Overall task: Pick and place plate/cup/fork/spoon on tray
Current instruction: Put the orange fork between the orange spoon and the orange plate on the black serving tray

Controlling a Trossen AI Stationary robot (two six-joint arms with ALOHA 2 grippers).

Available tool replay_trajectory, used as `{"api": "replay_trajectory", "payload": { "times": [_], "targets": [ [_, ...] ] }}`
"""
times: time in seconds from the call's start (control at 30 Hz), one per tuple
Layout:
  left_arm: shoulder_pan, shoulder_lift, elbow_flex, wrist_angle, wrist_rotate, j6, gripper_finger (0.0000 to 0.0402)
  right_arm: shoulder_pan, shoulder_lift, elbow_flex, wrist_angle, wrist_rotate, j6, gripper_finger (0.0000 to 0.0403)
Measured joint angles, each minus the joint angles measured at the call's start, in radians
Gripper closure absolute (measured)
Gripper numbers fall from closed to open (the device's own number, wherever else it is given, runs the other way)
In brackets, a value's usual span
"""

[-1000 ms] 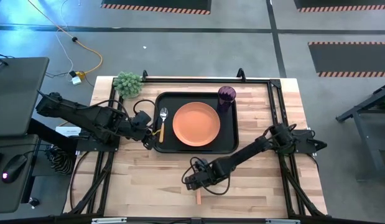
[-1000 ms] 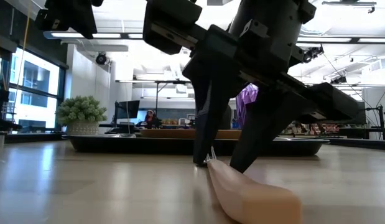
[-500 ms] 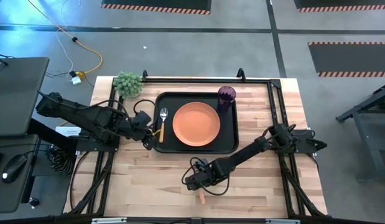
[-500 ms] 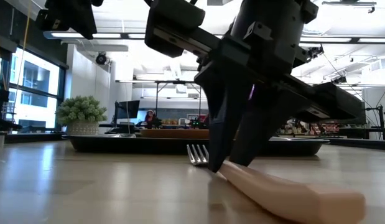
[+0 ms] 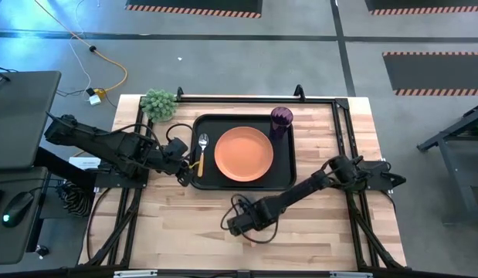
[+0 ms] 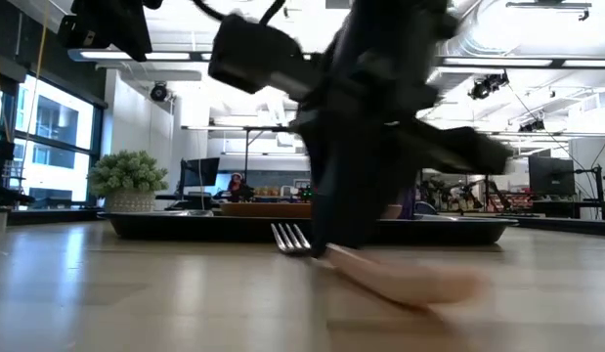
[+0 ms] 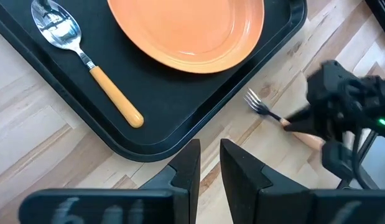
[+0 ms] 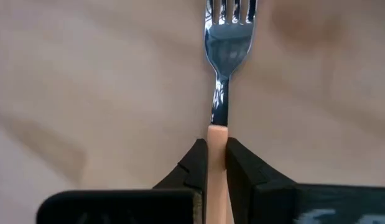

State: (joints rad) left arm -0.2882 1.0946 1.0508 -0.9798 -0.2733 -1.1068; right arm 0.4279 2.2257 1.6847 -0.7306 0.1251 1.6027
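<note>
The fork sits between the fingers of my right gripper [image 5: 240, 224] [image 8: 217, 152], over the bare wood near the table's front. Its silver tines [image 8: 229, 15] [image 6: 290, 238] point toward the black tray [image 5: 285, 182]. The fork's orange handle [image 6: 400, 279] runs back toward the near edge. On the tray lie the orange plate [image 5: 243, 153] and, to its left, the spoon [image 5: 201, 150]; the purple cup [image 5: 281, 120] stands at the far right corner. My left gripper [image 5: 183, 174] [image 7: 209, 165] hovers by the tray's left rim, its fingers a narrow gap apart and empty. My right gripper pinches the fork's orange handle at its tine-side end [image 8: 217, 132] between the two fingers, one on each side. The fingers come steeply from above. The tine end is off the wood and the handle slants down behind the fingers; whether its free end touches the table I cannot tell.
A small potted plant [image 5: 159, 103] stands at the table's far left corner. A black frame rail [image 5: 343, 131] runs along the far and right sides of the table. Bare wood [image 5: 184, 224] lies between the tray and the near edge.
My right gripper has shut on the fork's handle and tipped a little. The fork has hardly turned on the table: its handle still points back toward the near edge, but the tines have come into view.
</note>
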Motion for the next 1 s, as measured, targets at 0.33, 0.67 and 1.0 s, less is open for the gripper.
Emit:
{"api": "replay_trajectory", "payload": {
  "times": [0.33,0.67,1.0],
  "targets": [
    [0.0,-0.021,0.0,0.0,-0.002,0.004,0.0351,-0.034,0.001,0.079,0.015,-0.014,-0.066,0.0388],
    [0.0,-0.098,0.0,0.0,-0.035,0.004,0.0351,-0.081,-0.002,0.168,0.02,0.015,-0.147,0.0388],
    [0.0,-0.138,0.0,0.0,-0.103,0.001,0.0351,-0.134,0.045,0.172,0.34,0.003,-0.224,0.0389]
  ]
}}
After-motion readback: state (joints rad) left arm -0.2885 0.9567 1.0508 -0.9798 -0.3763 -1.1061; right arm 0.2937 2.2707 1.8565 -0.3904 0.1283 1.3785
